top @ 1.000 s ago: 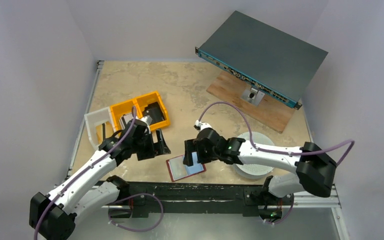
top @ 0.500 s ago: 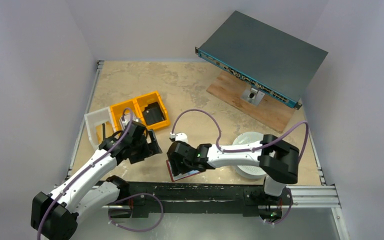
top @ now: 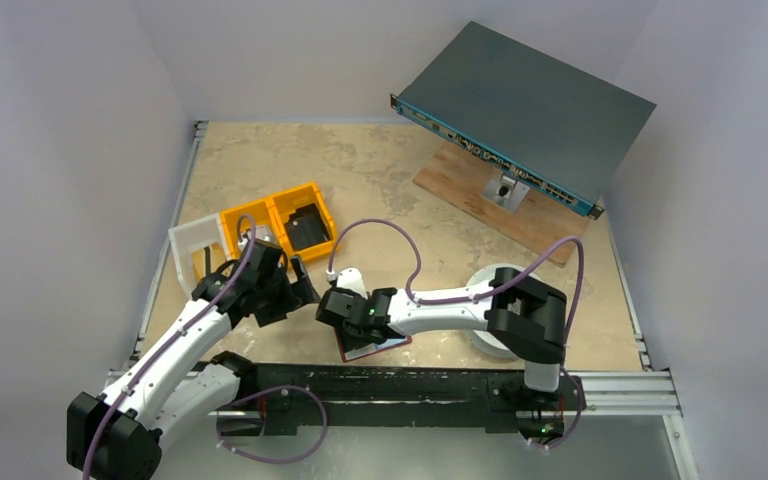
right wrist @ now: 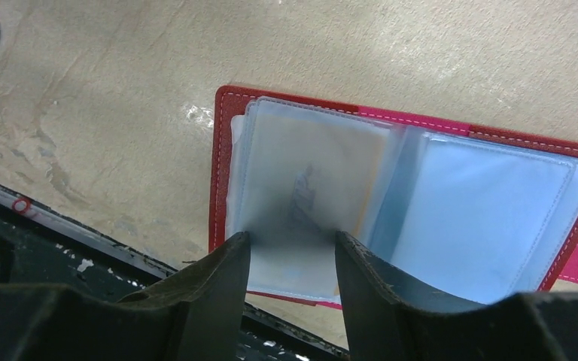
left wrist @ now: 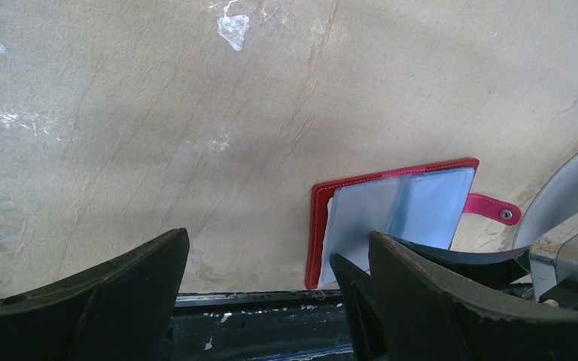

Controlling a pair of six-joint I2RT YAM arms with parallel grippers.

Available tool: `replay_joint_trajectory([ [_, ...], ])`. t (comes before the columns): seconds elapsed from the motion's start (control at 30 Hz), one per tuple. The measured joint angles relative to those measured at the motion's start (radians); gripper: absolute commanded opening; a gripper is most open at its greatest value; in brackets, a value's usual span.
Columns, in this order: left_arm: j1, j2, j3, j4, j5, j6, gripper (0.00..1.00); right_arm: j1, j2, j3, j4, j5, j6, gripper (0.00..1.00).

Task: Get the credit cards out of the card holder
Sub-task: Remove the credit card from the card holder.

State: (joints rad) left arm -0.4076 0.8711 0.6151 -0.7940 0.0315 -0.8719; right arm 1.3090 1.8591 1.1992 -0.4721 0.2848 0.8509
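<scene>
Card holder (right wrist: 489,210) open | R hand (right wrist: 292,244) on sleeve (right wrist: 286,150), grip unclear | L hand (left wrist: 275,244) released | print (right wrist: 305,192) blurred

- We see soft, even light from above in the top view; the walls (top: 60,150) read pale lilac-grey.
- Shadows under the arms on the table (top: 360,170) are faint and diffuse.
- In the right wrist view, the right fingers (right wrist: 203,301) are dark and blurred, and a grey shadow lies between them on the holder (right wrist: 421,203).
- Its clear sleeves look milky, with a mild sheen.
- In the left wrist view, we find the stone sharp, the left fingers (left wrist: 120,293) soft and underlit.
</scene>
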Motion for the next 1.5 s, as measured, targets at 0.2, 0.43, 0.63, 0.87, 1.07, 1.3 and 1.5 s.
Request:
replay_joint_trajectory([
  [0.2,0.000,-0.002,-0.009,0.002,0.019,0.000,0.89,0.015,0.053,0.075,-0.071,0.038,-0.008,0.47],
  [0.43,0.000,-0.006,-0.020,0.004,0.042,0.000,0.89,0.021,0.074,0.103,-0.095,0.046,-0.013,0.21],
  [0.63,0.001,-0.006,-0.034,0.038,0.089,0.000,0.84,0.012,0.042,0.051,-0.039,0.021,-0.008,0.08],
  [0.87,-0.008,0.041,-0.082,0.141,0.210,-0.001,0.71,-0.024,-0.027,-0.056,0.078,-0.054,0.000,0.01],
  [1.07,-0.045,0.078,-0.135,0.268,0.310,-0.031,0.60,-0.068,-0.102,-0.174,0.200,-0.140,0.013,0.00],
  [1.3,-0.083,0.131,-0.163,0.392,0.370,-0.073,0.53,-0.124,-0.212,-0.278,0.306,-0.237,0.031,0.00],
  [1.5,-0.113,0.179,-0.164,0.467,0.388,-0.092,0.49,-0.145,-0.245,-0.312,0.389,-0.289,0.046,0.00],
])
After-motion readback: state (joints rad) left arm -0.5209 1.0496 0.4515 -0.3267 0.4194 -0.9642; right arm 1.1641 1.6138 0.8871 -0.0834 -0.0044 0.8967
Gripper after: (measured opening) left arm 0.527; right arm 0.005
